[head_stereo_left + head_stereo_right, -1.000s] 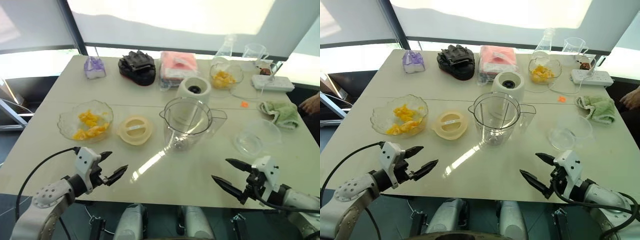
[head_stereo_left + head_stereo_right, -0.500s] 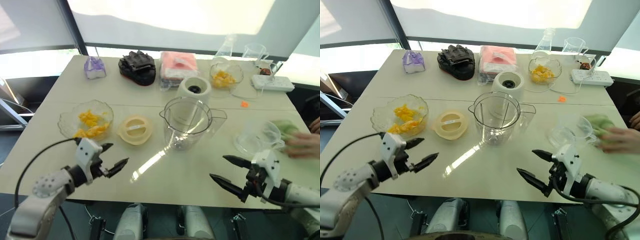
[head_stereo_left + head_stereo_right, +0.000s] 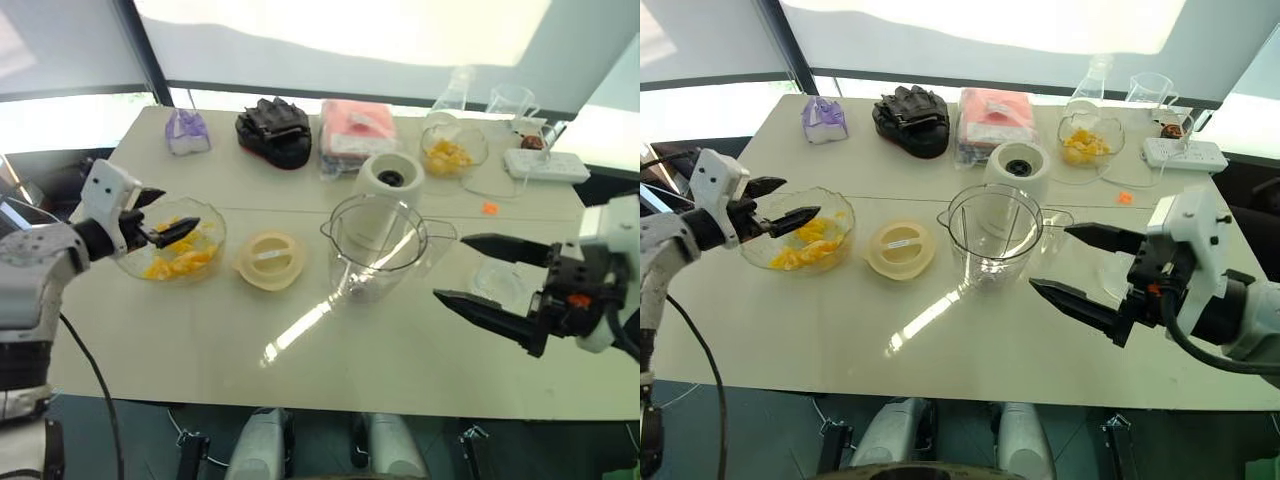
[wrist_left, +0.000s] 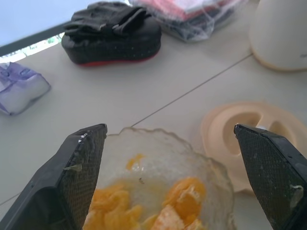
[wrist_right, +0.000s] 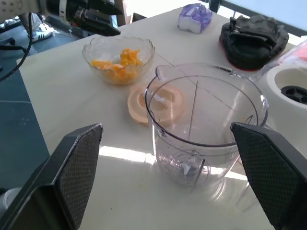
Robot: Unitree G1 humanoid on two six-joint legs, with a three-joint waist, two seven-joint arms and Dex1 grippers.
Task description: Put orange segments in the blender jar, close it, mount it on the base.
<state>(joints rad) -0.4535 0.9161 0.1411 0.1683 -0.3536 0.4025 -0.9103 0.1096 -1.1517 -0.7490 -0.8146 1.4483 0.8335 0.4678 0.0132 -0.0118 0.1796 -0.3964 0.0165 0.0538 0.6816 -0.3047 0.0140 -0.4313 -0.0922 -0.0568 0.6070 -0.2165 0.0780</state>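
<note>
Nothing loaded yet — jar empty, lid off, base bare.

Left to right on the counter (image 3: 300, 350): the left hand (image 3: 165, 218) hangs open over the bowl (image 3: 135, 262) of segments (image 3: 178, 252); the lid (image 3: 268, 260) lies beside it; the jar (image 3: 378, 245) stands empty just before the base (image 3: 390, 180); the right hand (image 3: 480, 272) hovers open near the jar — filling, closing and mounting all remain.
</note>
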